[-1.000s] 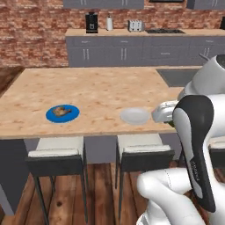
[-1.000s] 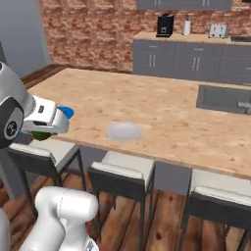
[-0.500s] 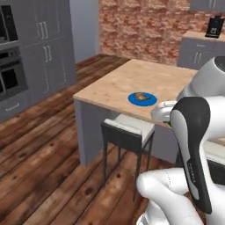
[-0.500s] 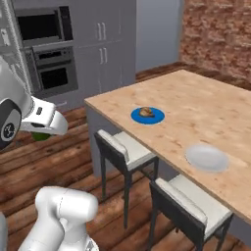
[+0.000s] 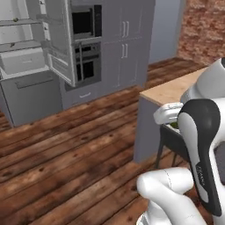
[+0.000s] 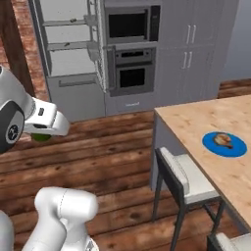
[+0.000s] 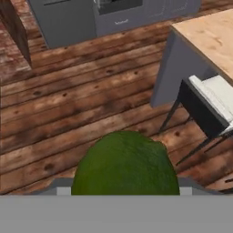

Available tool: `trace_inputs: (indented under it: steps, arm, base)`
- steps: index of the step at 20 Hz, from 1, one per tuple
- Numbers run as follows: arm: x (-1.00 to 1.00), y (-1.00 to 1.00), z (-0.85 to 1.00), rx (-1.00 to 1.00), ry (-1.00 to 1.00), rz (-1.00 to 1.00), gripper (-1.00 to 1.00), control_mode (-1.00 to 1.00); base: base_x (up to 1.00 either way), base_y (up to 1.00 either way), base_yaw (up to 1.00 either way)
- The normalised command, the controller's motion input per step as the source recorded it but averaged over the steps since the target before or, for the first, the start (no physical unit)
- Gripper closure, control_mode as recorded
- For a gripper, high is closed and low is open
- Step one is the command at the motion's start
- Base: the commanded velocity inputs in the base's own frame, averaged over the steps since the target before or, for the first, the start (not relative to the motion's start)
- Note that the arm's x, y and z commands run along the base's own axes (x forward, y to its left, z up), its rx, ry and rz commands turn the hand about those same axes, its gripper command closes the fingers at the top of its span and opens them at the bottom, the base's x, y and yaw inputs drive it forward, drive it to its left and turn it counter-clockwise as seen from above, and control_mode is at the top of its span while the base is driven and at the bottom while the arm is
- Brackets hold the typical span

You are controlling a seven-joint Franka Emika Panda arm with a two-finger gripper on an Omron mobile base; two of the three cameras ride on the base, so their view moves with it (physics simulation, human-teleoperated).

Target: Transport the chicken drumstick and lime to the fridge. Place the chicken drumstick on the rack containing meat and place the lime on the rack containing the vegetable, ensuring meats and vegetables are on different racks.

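Note:
My gripper (image 6: 43, 135) is shut on the lime (image 6: 42, 137), a dark green ball that bulges at the bottom of the hand view (image 7: 124, 166) and peeks out under the white hand (image 5: 175, 125). The chicken drumstick (image 6: 224, 139) lies golden-brown on a blue plate (image 6: 235, 148) on the island counter. The fridge (image 6: 68, 73) stands open across the floor, also at the top left of the left base view (image 5: 22, 88). It has two pale shelf boards (image 6: 63, 23) (image 6: 68, 45). A small dark thing sits on the upper one, too small to identify.
A wall oven stack (image 6: 130, 49) and tall grey cabinets (image 6: 196, 39) stand right of the fridge. Its open door (image 5: 59, 44) with racks juts out. The island counter (image 6: 206, 120) and a stool (image 6: 186, 176) are on the right, with wood floor (image 7: 91, 91) between me and the fridge.
The whole picture has swung from the island counter round to the fridge wall, so the base has turned. The lime stays in the gripper.

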Motion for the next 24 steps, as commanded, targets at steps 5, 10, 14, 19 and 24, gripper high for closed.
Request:
trace_inputs:
  steps: [5, 10, 14, 19, 24]
  arm:
    - [0.0, 0.0, 0.0, 0.0, 0.0, 0.0, 1.0, 1.0]
    - [0.0, 0.0, 0.0, 0.0, 0.0, 0.0, 1.0, 1.0]
    - [0.0, 0.0, 0.0, 0.0, 0.0, 0.0, 1.0, 1.0]
    - [0.0, 0.0, 0.0, 0.0, 0.0, 0.0, 1.0, 1.0]
    - [0.0, 0.0, 0.0, 0.0, 0.0, 0.0, 1.0, 1.0]
  base:
    - [1.0, 1.0, 0.07]
    - [1.0, 0.98, 0.1]
    - [1.0, 0.78, 0.21]
    - [1.0, 0.16, 0.25]
    - [1.0, -0.07, 0.21]
